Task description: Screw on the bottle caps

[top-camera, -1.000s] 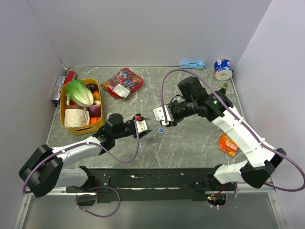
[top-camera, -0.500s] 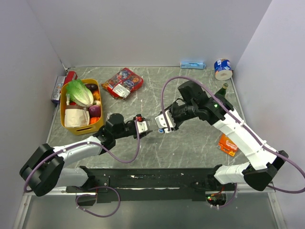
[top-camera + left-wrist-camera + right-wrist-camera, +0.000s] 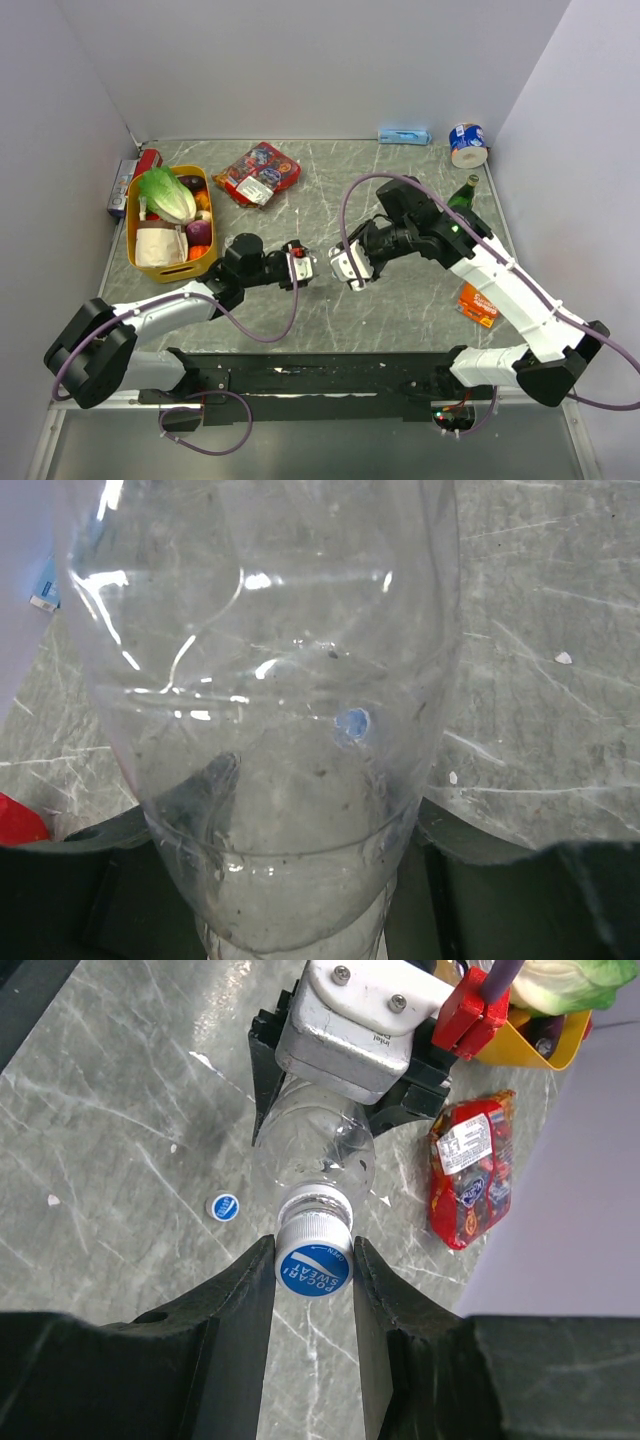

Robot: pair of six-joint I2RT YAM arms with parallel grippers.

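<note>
My left gripper [image 3: 303,268] is shut on a clear plastic bottle [image 3: 310,1145] and holds it upright above the table, neck toward the right arm. The bottle fills the left wrist view [image 3: 270,680]. My right gripper [image 3: 342,268] is shut on a blue cap [image 3: 313,1270] with white lettering. The cap sits on the bottle's neck [image 3: 315,1205], between my two black fingers [image 3: 240,1290]. A second blue cap [image 3: 222,1206] lies flat on the grey table below and shows through the bottle in the left wrist view [image 3: 352,723]. I see no second plastic bottle.
A yellow basket [image 3: 131,230] of vegetables stands at the left. A red snack packet [image 3: 258,172] lies at the back. A green glass bottle [image 3: 462,192], a blue-and-white tin [image 3: 467,143] and an orange packet [image 3: 478,300] are at the right.
My right gripper has turned a little, holding the cap on the bottle's neck. The left gripper has stayed in place with the bottle.
</note>
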